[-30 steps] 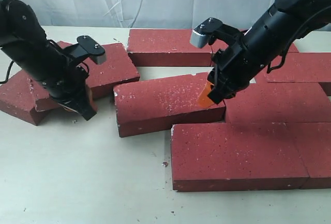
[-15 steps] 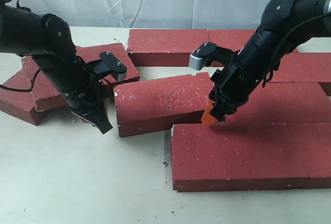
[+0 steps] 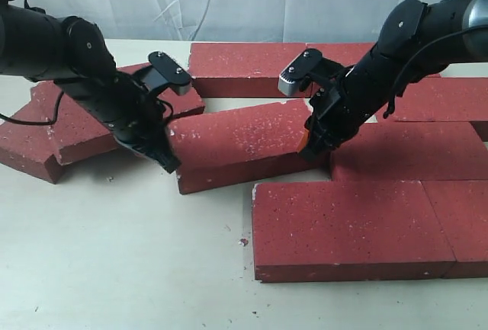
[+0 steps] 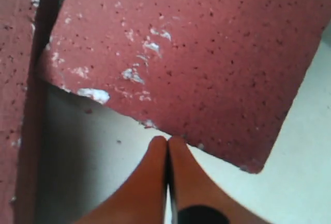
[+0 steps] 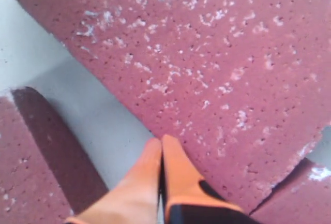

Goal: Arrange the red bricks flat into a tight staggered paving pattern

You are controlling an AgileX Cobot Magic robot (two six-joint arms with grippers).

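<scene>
The red bricks [image 3: 335,227] lie on a pale table [image 3: 114,269], and one middle brick [image 3: 236,143] sits skewed among them, its left end swung forward. The left gripper [image 3: 168,164] is at that brick's left end with its orange fingertips [image 4: 155,154] pressed together and nothing between them. They are at the brick's edge, though contact cannot be told. The right gripper [image 3: 305,141] is at the same brick's right end, by its near edge, likewise pinched closed and empty. Before the middle brick's right half lie flat, tightly joined bricks. Behind it runs a back row [image 3: 244,67], and to its left two bricks [image 3: 69,128] overlap, tilted.
</scene>
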